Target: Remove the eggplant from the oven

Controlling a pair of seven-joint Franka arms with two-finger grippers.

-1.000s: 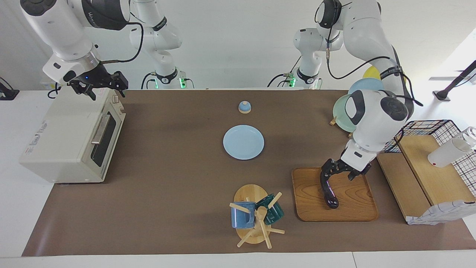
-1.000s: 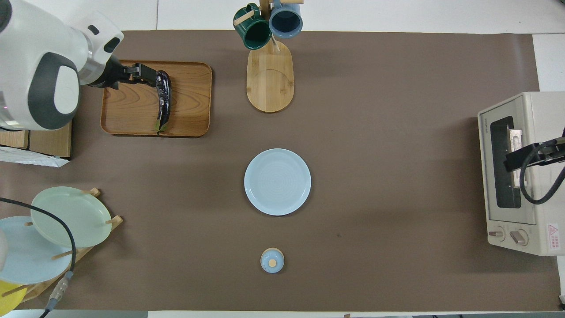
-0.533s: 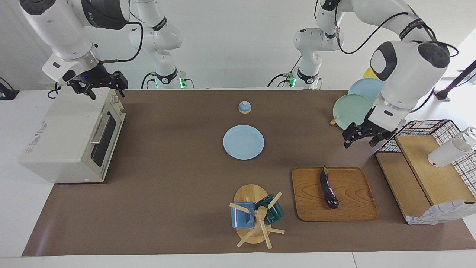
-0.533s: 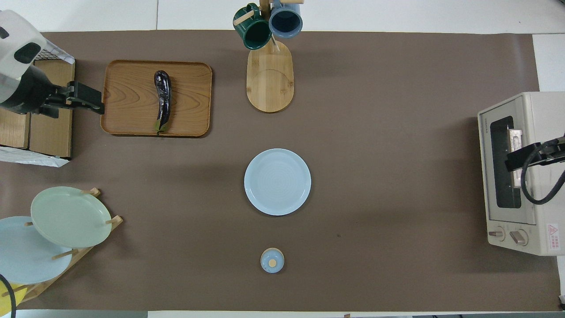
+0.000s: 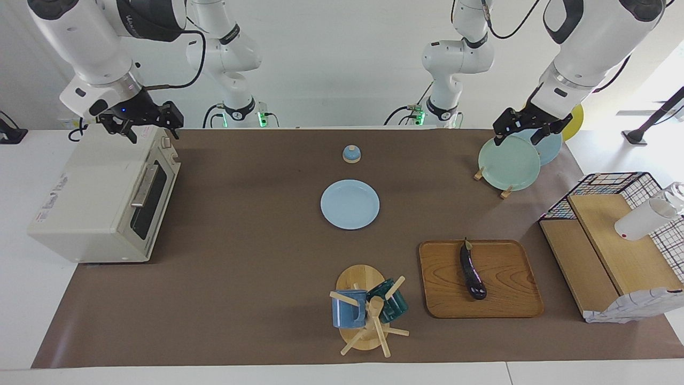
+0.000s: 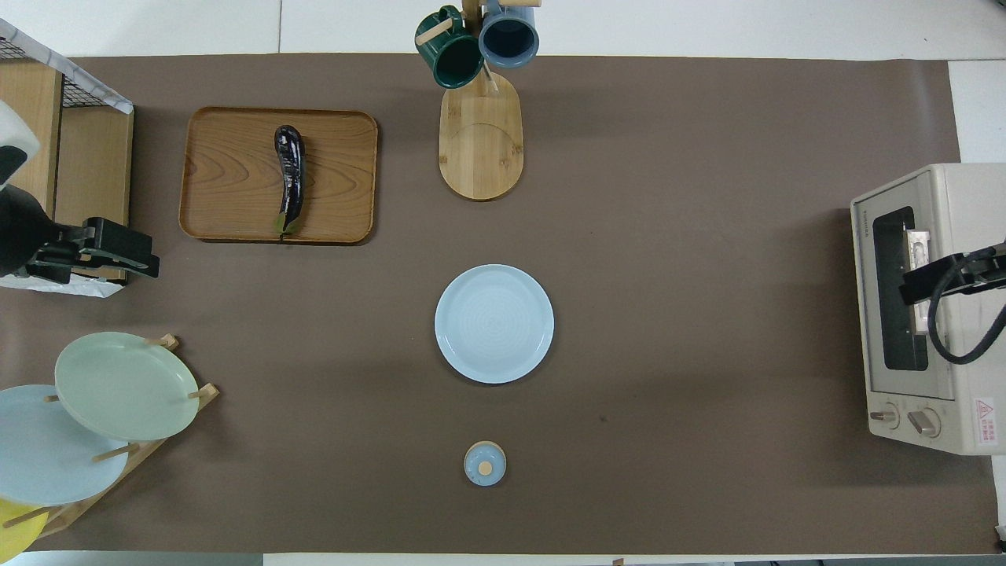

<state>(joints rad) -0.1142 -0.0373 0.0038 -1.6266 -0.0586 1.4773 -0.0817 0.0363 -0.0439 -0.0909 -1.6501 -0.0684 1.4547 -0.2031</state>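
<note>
The dark purple eggplant [image 5: 472, 270] lies on a wooden tray [image 5: 507, 299] toward the left arm's end of the table; it also shows in the overhead view [image 6: 288, 179]. Nothing touches it. The cream oven [image 5: 85, 198] stands at the right arm's end with its door shut; it shows in the overhead view too [image 6: 955, 204]. My left gripper [image 5: 526, 130] is open and empty, raised over the plate rack. My right gripper [image 5: 143, 124] is open and empty and hangs over the oven's top edge.
A light blue plate [image 5: 350, 204] lies mid-table, with a small blue lidded pot [image 5: 351, 154] nearer the robots. A mug tree [image 5: 368, 310] stands beside the tray. A plate rack [image 5: 508, 162] and a wire basket with wooden shelves [image 5: 614, 235] stand at the left arm's end.
My left gripper let go of the eggplant on the tray, rose and drew back over the plate rack. The eggplant stays on the tray. The right arm has not moved.
</note>
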